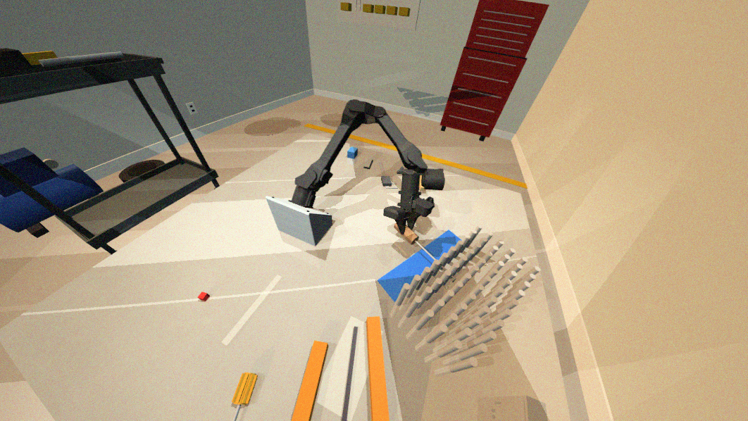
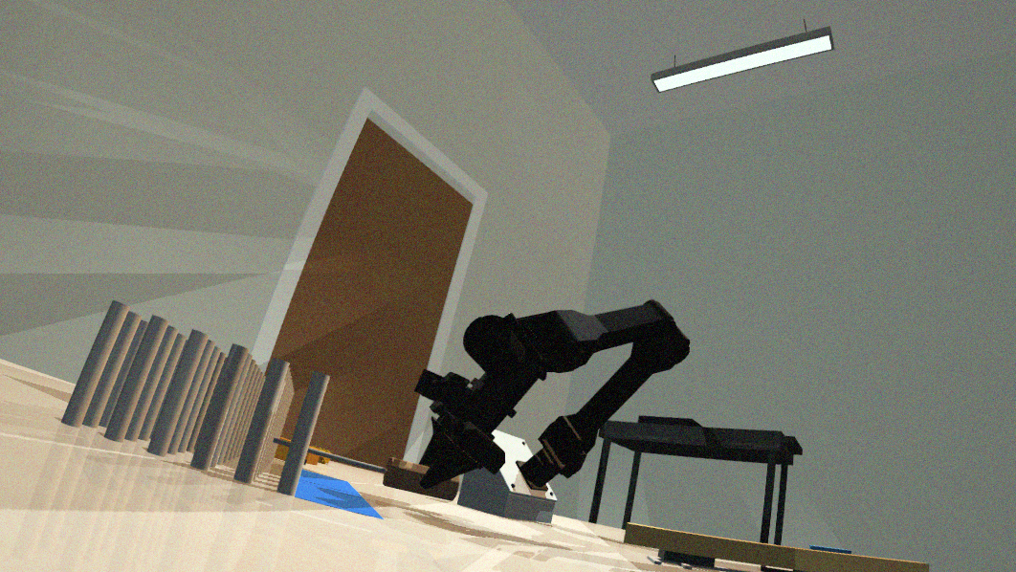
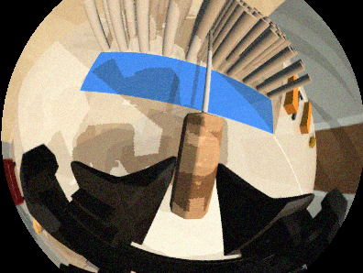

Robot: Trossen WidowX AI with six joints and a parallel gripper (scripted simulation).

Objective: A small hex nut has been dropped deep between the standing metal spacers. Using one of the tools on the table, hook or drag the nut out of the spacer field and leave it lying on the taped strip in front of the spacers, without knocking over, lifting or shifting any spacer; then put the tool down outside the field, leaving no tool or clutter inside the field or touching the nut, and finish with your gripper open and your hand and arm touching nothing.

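My gripper (image 1: 406, 229) (image 3: 196, 163) is shut on the wooden handle (image 1: 411, 236) (image 2: 405, 478) (image 3: 197, 137) of a tool, low over the table. Its thin metal shaft (image 1: 425, 250) (image 3: 207, 84) points away from the fingers, crosses above the blue taped strip (image 1: 397, 276) (image 2: 334, 495) (image 3: 243, 103) and enters between the front spacers. The grey metal spacers (image 1: 460, 366) (image 2: 305, 434) (image 3: 290, 84) stand upright in rows behind the strip. The shaft's far end is hidden among them. I cannot make out the hex nut in any view.
In the top view, two orange bars (image 1: 311, 379) (image 1: 375, 360) flank a dark rod (image 1: 351, 366). A yellow-handled tool (image 1: 244, 388) and a small red block (image 1: 203, 296) lie farther left. A blue cube (image 1: 352, 152) and a dark block (image 1: 386, 181) lie behind the arm.
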